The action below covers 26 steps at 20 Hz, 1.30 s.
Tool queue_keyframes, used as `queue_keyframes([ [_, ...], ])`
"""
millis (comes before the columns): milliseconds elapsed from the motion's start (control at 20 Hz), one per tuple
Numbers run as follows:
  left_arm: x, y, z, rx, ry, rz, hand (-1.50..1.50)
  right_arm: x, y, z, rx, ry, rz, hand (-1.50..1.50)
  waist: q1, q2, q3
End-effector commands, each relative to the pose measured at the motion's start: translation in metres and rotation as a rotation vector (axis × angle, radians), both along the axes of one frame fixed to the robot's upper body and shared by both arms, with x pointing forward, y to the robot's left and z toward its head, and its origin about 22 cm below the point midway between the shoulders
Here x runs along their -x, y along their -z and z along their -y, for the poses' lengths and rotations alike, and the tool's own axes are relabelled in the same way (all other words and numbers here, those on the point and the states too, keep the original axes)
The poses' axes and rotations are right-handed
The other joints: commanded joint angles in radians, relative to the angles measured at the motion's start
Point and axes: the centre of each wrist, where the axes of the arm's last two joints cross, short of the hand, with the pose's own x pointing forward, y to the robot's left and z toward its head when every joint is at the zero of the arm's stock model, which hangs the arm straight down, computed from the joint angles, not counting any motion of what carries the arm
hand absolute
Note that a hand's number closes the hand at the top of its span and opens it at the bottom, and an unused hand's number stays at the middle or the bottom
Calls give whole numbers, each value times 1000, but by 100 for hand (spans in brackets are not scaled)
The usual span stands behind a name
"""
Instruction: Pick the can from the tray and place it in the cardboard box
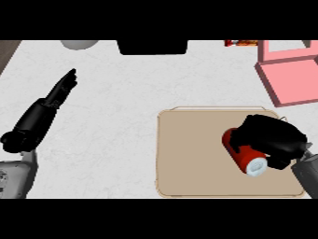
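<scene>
My right hand (275, 135) is down at about five o'clock, with its fingers curled round the red can (242, 154). The can lies tipped on its side over the tan tray (189, 154), white end pointing toward me. I can't tell if it is lifted or touching the tray.

Here is my worry. The can is round and lying down, so I think it could roll or slip out when I lift it. If it does, it might roll off the tray onto the white counter (120, 93).

My left hand (59, 93) is at about nine o'clock, fingers straight, holding nothing.

Farther away, at about two o'clock, is the pink box (295, 81). It is close to the tray. I think the can could bump the box's wall if I carry it too low.
</scene>
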Motion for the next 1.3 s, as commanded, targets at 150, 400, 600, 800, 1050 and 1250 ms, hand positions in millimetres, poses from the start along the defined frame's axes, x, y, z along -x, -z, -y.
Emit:
queue_keyframes([
  [150, 9, 3, -6, -5, -12, -2, 0, 49, 10, 76, -185, -365, -28, 150, -20, 4, 6],
  [400, 10, 2, 1, -4, -3, -10, 0, 46, -34, 106, -298, -402, 140, 150, -4, 4, 5],
  [600, 4, -9, 0, -10, -9, 6, 0, 54, -66, 128, -415, -365, 135, 150, -11, 4, 4],
  [800, 3, -11, 4, 16, 18, -3, 0, 48, -111, 165, -609, -120, 147, 150, 2, 7, 3],
  [1050, -1, -8, 4, -3, 31, 9, 0, 41, -125, 199, -719, 144, 103, 150, 21, 12, 3],
  [1250, 4, 5, 25, -4, 64, 14, 0, 6, -143, 207, -741, 298, 108, 150, 65, 20, 3],
])
